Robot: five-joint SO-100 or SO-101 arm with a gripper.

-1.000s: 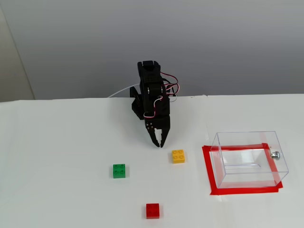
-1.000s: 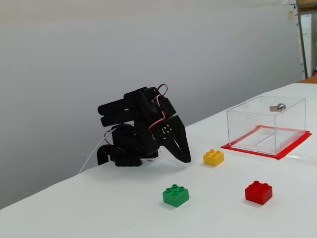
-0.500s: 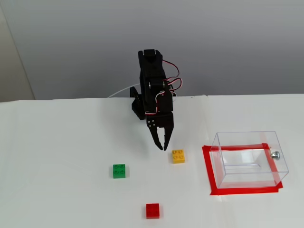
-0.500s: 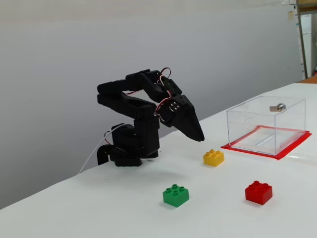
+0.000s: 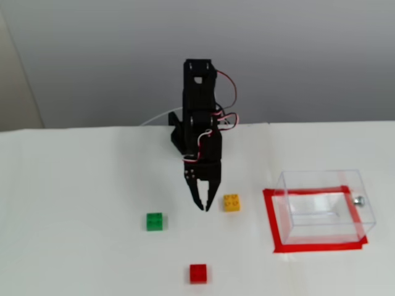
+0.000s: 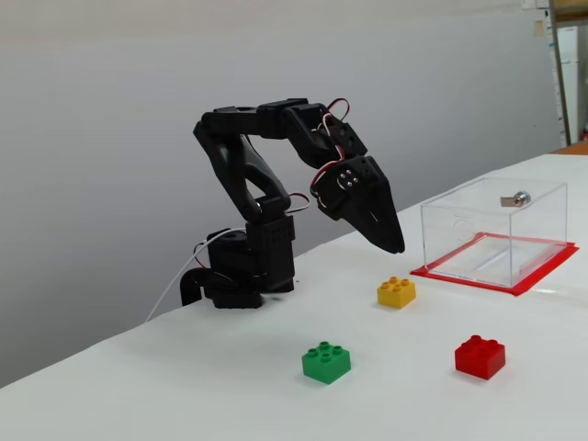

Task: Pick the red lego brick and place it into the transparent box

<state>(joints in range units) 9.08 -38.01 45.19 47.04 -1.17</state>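
— Red brick (image 5: 198, 272): where do we see it?
— We find it alone near the front edge of the white surface (image 5: 74, 185), apart from the green brick (image 5: 154, 221) and yellow brick (image 5: 231, 202).
— And the end effector (image 5: 203, 208)?
— We see it empty, tips down and narrowly parted, hanging between green and yellow.
— The box (image 5: 324, 206)?
— We place it by the right edge, inside red tape (image 5: 318, 246).
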